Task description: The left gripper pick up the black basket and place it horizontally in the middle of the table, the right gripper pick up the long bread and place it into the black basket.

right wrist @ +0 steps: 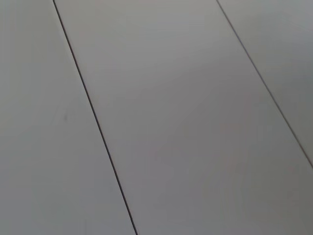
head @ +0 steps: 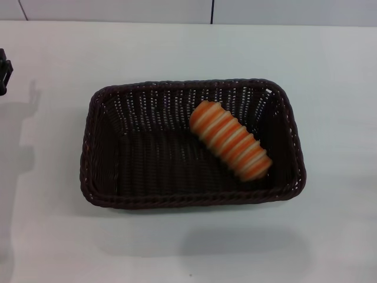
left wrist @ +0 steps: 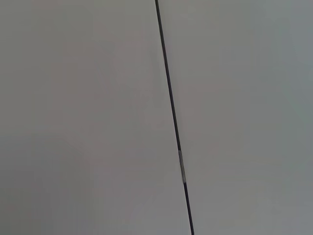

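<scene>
The black basket (head: 118, 177) lies lengthwise across the middle of the white table (head: 330, 71) in the head view. The long bread (head: 231, 140), striped orange and cream, lies inside the basket in its right half, slanting from the back toward the front right corner. A small black part of the left gripper (head: 4, 71) shows at the far left edge, well clear of the basket. The right gripper is out of view. Both wrist views show only plain grey panels with thin dark seams.
The table's far edge (head: 188, 23) meets a light panelled wall (head: 118, 9) with a dark vertical seam. A soft shadow lies on the table in front of the basket (head: 235, 242).
</scene>
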You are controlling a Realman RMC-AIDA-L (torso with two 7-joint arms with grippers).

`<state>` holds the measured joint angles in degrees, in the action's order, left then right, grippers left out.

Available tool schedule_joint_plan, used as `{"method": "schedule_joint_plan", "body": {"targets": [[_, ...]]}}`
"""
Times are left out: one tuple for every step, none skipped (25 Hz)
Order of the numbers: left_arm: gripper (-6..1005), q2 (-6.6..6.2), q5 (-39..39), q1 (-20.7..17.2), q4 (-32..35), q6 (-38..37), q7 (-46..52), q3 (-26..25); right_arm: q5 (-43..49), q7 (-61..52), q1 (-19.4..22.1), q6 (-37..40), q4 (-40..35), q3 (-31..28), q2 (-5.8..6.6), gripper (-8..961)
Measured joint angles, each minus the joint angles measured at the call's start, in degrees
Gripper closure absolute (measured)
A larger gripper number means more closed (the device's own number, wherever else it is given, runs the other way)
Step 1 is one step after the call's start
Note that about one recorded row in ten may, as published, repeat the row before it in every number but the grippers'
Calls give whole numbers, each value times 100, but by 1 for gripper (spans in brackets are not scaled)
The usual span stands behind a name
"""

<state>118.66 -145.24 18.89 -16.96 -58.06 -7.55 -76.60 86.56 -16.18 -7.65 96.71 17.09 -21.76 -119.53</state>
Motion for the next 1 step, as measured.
{"method": "schedule_joint_plan", "body": {"targets": [[198, 0, 0, 0, 0, 0, 0, -1, 0, 0, 0, 0, 0, 0, 0, 115]]}}
